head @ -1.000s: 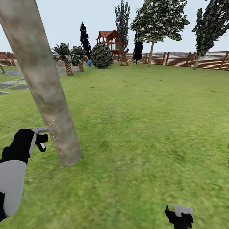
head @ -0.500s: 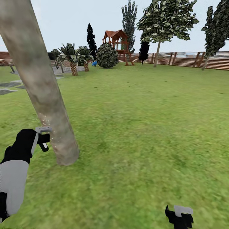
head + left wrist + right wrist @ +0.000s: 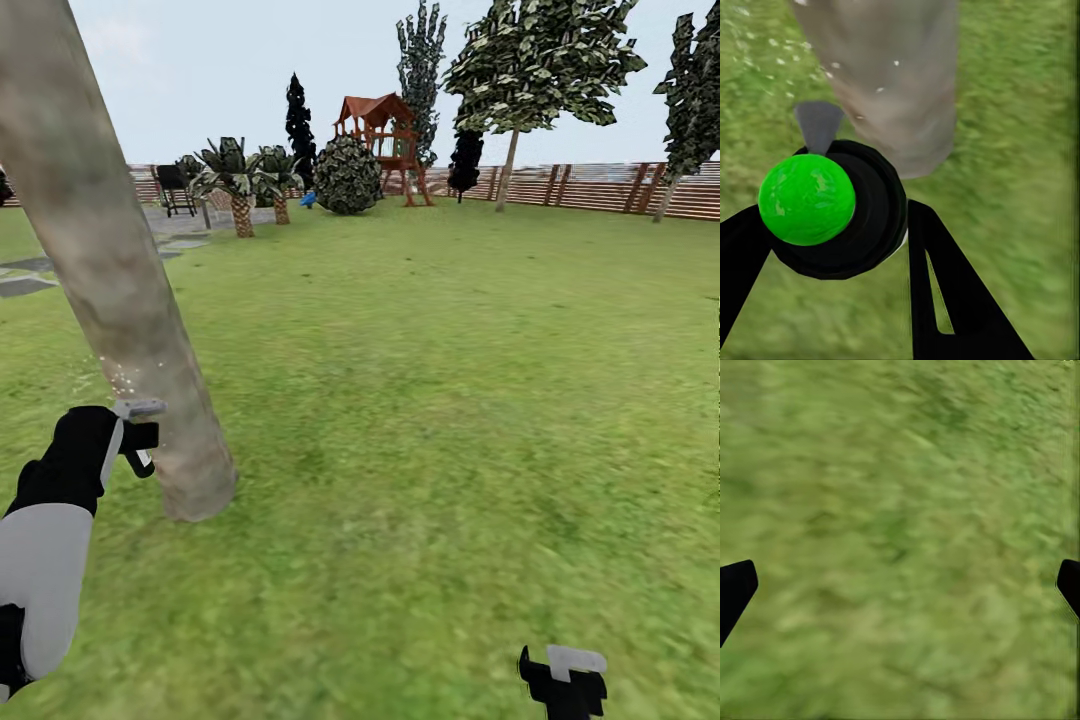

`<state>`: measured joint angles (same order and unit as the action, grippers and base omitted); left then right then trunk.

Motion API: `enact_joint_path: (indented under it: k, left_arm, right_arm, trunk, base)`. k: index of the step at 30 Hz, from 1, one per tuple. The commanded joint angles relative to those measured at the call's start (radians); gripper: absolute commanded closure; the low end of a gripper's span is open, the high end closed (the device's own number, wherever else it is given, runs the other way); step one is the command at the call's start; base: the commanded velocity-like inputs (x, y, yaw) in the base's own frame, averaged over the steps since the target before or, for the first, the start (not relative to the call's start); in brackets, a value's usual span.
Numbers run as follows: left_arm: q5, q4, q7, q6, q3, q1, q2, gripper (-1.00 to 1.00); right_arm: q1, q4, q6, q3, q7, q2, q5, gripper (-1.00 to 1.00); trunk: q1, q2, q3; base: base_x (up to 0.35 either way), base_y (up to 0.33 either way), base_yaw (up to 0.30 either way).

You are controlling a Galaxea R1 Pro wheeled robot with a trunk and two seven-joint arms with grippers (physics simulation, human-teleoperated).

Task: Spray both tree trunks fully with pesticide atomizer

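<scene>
My left gripper is clamped on the pesticide atomizer, black fingers either side of its round black body; a bright green ball sits on the top of it in the left wrist view, w/ a grey nozzle poking toward the tree trunk; can't see inside the bottle, so contents unknown. In the head view the left gripper sits just beside the tree trunk, low near its base, not touching as far as I can tell; white specks of pesticide hang right by the bark, a few more scattered on the trunk in the wrist view. My right gripper hangs low over the grass, well apart from the trunk; jaws wide, tips at the far edges of the right wrist view, nothing between them. Count: 1 thick trunk close, a few leafy trees far off by the fence, 2 short palms, 1 round bush, 1 red-roofed play tower, 1 dark chair. Surface: green lawn all round; grey paving slabs far left; slatted brown fence at the back; pale sky.
</scene>
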<state>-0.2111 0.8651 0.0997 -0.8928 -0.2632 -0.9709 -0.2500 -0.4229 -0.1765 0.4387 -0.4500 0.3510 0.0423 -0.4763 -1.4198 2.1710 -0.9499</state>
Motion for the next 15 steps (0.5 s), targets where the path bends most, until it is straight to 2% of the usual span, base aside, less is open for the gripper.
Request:
enact_joint_path:
  k: [1, 3, 4, 5, 6, 11, 15]
  left_arm:
    - [-0.001, 0.0, 0.0, 0.0, 0.0, 0.0, -0.001, 1.0]
    - [-0.003, 0.0, -0.002, 0.0, 0.0, 0.001, -0.001, 1.0]
    - [-0.004, 0.0, -0.003, -0.001, 0.001, 0.001, -0.001, 1.0]
    - [-0.005, 0.0, -0.003, -0.001, 0.001, 0.002, -0.001, 1.0]
    - [-0.007, -0.001, -0.003, -0.001, 0.001, 0.004, -0.002, 1.0]
    - [-0.01, -0.003, -0.009, 0.0, -0.004, 0.01, -0.015, 1.0]
    - [-0.011, -0.003, -0.012, 0.001, -0.007, 0.016, -0.03, 1.0]
  right_arm:
    - [0.0, 0.001, 0.0, 0.0, -0.022, 0.001, 0.0, -1.0]
    - [0.001, 0.001, 0.0, 0.0, -0.184, 0.011, 0.0, -1.0]
    - [0.001, 0.0, 0.0, 0.0, -0.261, 0.024, 0.001, -1.0]
    - [0.001, 0.0, 0.0, -0.001, -0.319, 0.041, 0.002, -1.0]
    - [0.001, 0.0, 0.0, -0.001, -0.348, 0.051, 0.004, -1.0]
    - [0.0, 0.0, 0.0, -0.001, -0.357, 0.053, 0.005, -1.0]
    - [0.0, 0.0, 0.0, -0.001, -0.357, 0.053, 0.005, -1.0]
  trunk:
    - [0.0, 0.0, 0.0]
    - [0.0, 0.0, 0.0]
    - [0.0, 0.0, 0.0]
    - [0.0, 0.0, 0.0]
    - [0.0, 0.0, 0.0]
    - [0.0, 0.0, 0.0]
    - [0.0, 0.0, 0.0]
  base:
    - [0.0, -0.274, 0.0]
    - [0.0, -0.274, 0.0]
    - [0.0, -0.274, 0.0]
    - [0.0, -0.274, 0.0]
    - [0.0, -0.274, 0.0]
    - [0.059, -0.268, 0.214]
    - [0.251, -0.148, 0.272]
